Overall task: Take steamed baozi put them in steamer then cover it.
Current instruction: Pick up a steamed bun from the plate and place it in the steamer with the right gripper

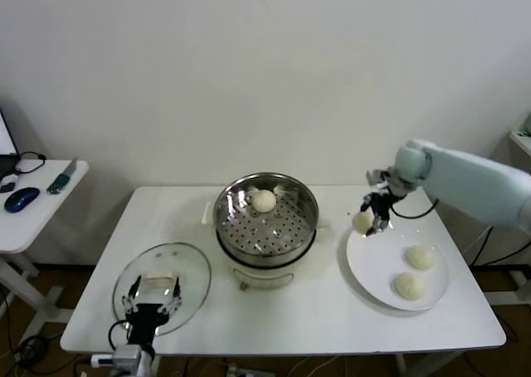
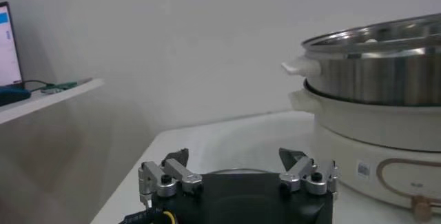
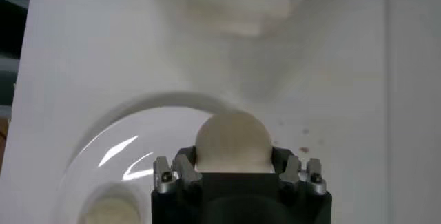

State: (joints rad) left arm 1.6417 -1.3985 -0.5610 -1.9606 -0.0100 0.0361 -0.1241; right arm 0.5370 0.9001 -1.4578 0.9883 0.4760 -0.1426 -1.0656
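Observation:
My right gripper (image 1: pixel 366 220) is shut on a cream-white baozi (image 3: pixel 232 142) at the far left edge of the white plate (image 1: pixel 373 269); its fingers press both sides of the bun. Two more baozi (image 1: pixel 419 257) (image 1: pixel 408 286) lie on the plate. One baozi (image 1: pixel 264 200) rests on the perforated floor of the shiny steamer (image 1: pixel 241 229) at the table's middle. The glass cover (image 1: pixel 192 269) lies flat at the front left. My left gripper (image 1: pixel 153 296) hovers open over the cover, its fingers (image 2: pixel 173 160) spread wide with nothing between them.
The steamer's steel wall (image 2: pixel 386 84) and cream pot base (image 2: pixel 386 136) stand to the right of the left gripper. A side table (image 1: pixel 33 215) with a blue mouse (image 1: pixel 21 198) is at far left. The table's front edge lies close to the cover.

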